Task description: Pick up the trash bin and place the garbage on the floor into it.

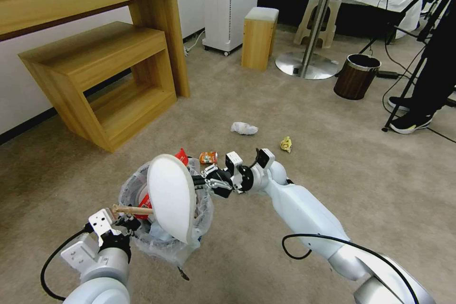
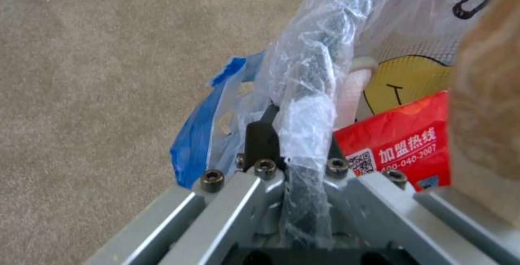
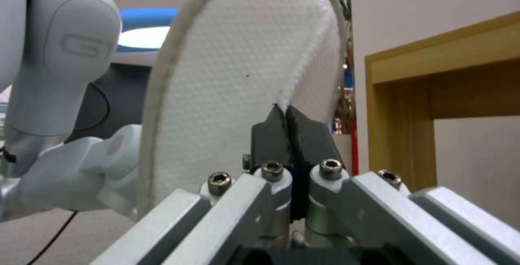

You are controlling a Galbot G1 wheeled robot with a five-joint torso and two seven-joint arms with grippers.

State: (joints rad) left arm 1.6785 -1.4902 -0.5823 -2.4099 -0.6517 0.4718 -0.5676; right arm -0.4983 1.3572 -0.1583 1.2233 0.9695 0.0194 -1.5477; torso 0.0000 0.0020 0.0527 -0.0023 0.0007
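Right hand (image 1: 205,181) is clamped on the edge of a white fabric slipper (image 1: 172,197), held above the small round bag-lined trash bin (image 1: 164,240), which left hand (image 1: 127,222) pinches by the rim. Next imo: let go so it drops. White tissue (image 1: 244,128) + yellow wad (image 1: 286,144) lie on beige carpet floor (image 1: 332,161).

Trash bin (image 1: 164,228) lined with thin, crinkled, glossy translucent plastic bag (image 2: 325,53). White slipper (image 3: 238,78) sole is dimpled, matt woven cloth with a stitched edge. Floor (image 1: 332,152) is matt beige short-pile carpet. Red wrapper (image 2: 404,143) glossy printed paper. Right gripper (image 3: 287,114) has matt dark pads, brushed metal links. Desk (image 1: 99,76) smooth wood grain.
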